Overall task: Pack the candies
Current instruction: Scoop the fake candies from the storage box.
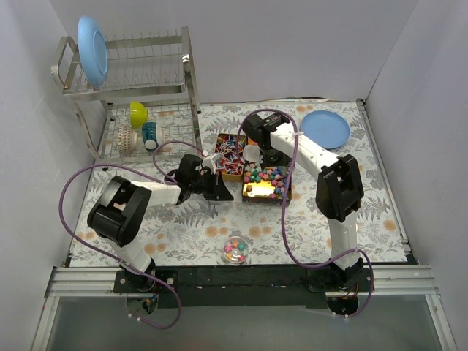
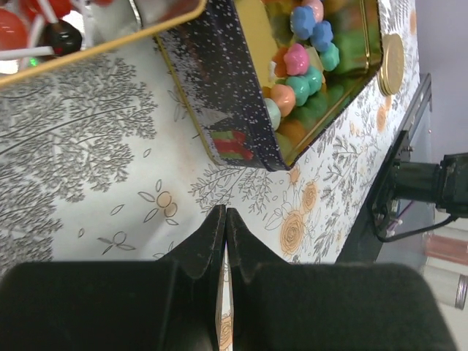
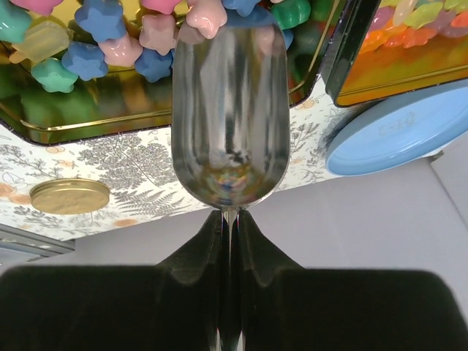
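Your right pincer (image 3: 229, 219) is clenched on the handle of a steel scoop (image 3: 228, 110). From the right wrist, the scoop's bowl reaches into a gold tin (image 3: 88, 121), where the candies (image 3: 102, 18), chunky blue, pink, green and yellow pieces, crowd against its front lip. A second tin (image 3: 409, 77) of orange and pink gummies stands just beside the first. A blue plate (image 3: 398, 135) sits near its corner, and a round gold lid (image 3: 69, 196) lies flat on the leaf-patterned worktop (image 3: 139, 157).

From the left wrist, your left pincer (image 2: 225, 218) is shut, finger pressed to finger. It is low over the worktop, near the dark speckled corner of the gold tin; you cannot tell whether the tips touch the cloth. Pink, blue and green candies show inside that tin. A third tin (image 2: 102, 45), at upper left, holds red wrapped sweets.

From above, the left pincer lies just left of the tins, which sit touching at mid-worktop. Your right arm arches in from the right, its pincer over them. A round clear container (image 1: 235, 251) with a few candies stands near the front edge between the arm bases. A dish rack (image 1: 131, 80) occupies the far left corner.
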Tool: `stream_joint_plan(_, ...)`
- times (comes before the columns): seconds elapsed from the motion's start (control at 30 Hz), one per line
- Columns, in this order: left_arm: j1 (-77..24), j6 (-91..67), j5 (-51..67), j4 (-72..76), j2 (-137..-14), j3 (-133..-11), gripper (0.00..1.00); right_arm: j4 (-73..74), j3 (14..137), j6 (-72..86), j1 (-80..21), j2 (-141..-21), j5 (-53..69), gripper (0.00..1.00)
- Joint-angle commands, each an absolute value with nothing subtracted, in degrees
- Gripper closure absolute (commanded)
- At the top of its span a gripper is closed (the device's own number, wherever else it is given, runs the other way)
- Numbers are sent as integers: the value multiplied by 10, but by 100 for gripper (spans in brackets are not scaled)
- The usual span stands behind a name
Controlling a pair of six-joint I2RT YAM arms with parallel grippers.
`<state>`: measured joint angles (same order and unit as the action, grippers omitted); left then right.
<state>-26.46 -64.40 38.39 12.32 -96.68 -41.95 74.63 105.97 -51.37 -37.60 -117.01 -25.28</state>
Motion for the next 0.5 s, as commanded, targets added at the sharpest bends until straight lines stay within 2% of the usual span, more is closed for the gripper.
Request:
stream_joint_plan(0.0, -276, -631, 427, 170, -983, -415, 100, 749, 1047, -458, -345, -1179, -196, 99)
stream_joint_plan(0.47, -287, -655, 432, 222, -1013, -414, 100, 748, 1040, -417, -329, -1183, -151, 99)
